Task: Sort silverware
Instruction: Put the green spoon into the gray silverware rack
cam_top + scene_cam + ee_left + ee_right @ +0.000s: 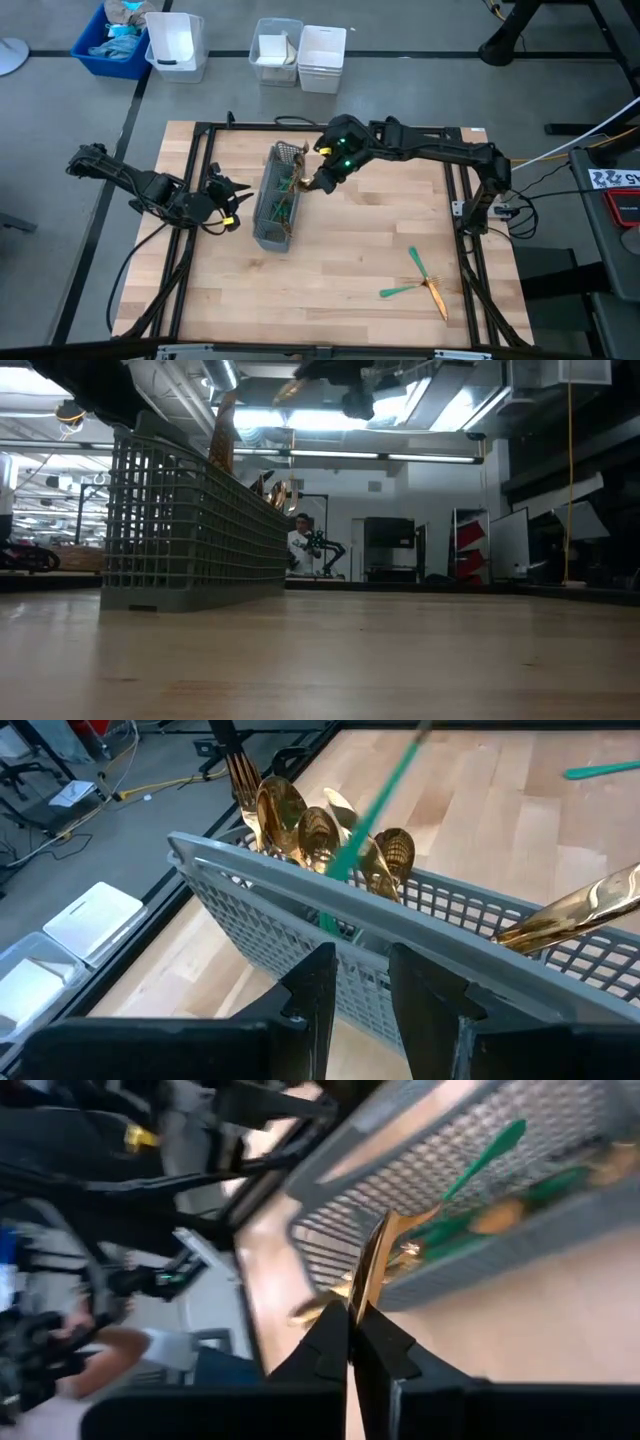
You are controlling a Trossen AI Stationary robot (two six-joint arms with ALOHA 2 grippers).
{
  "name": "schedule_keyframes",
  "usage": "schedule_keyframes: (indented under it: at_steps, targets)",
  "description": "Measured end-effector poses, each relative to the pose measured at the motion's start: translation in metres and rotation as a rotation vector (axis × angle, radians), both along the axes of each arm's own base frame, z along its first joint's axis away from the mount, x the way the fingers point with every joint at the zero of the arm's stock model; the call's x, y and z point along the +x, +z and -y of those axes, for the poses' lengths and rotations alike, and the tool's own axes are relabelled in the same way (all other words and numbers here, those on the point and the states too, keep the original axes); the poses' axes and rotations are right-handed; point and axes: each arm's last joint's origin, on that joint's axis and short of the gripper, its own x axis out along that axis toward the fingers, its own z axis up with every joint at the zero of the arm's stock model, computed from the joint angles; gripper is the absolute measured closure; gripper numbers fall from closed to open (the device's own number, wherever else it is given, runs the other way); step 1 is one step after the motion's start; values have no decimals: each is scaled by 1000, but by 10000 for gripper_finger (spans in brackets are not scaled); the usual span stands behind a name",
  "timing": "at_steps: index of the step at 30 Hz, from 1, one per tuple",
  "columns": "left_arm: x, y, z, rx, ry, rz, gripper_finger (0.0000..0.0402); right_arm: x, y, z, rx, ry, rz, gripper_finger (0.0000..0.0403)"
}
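The grey mesh caddy (275, 200) stands left of the table's middle. Several pieces of silverware (300, 820) stand in it with their gold heads up. More silverware (420, 282) lies crossed on the wood near the right front. My right gripper (318, 185) hangs over the caddy's right side, shut on one piece. My left gripper (232, 205) is open at the caddy's left long wall (300, 920), fingertips right in front of the mesh; I cannot tell whether they touch it. My right gripper pinches the gold head end (365, 1275) of one piece of silverware between its two fingers, seen edge-on. The fingers slant down from the table's right side. The piece is lifted off the table, and its teal handle (490, 1150) reaches over the caddy, its free end (340, 880) dipping behind the rim.
A blue bin (115, 40) and white bins (175, 45) (322, 58) stand on the floor past the far edge. Black frame rails (200, 160) run along the table's sides. A person (298, 542) is in the room behind. Bare wood lies between the caddy and the loose silverware.
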Motion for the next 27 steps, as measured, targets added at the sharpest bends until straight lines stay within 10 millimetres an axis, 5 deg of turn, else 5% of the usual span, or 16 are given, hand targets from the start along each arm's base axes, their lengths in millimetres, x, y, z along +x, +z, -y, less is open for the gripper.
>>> schedule_keyframes:
  at_steps: [13, 27]
  targets:
    - [4, -15, 1, 19, 10, -65, 314, 34, -45, 5, 44, -56, -83, 392]
    - [2, -38, 1, 2, 35, -89, 314, 44, -41, 11, -46, -154, 17, 370]
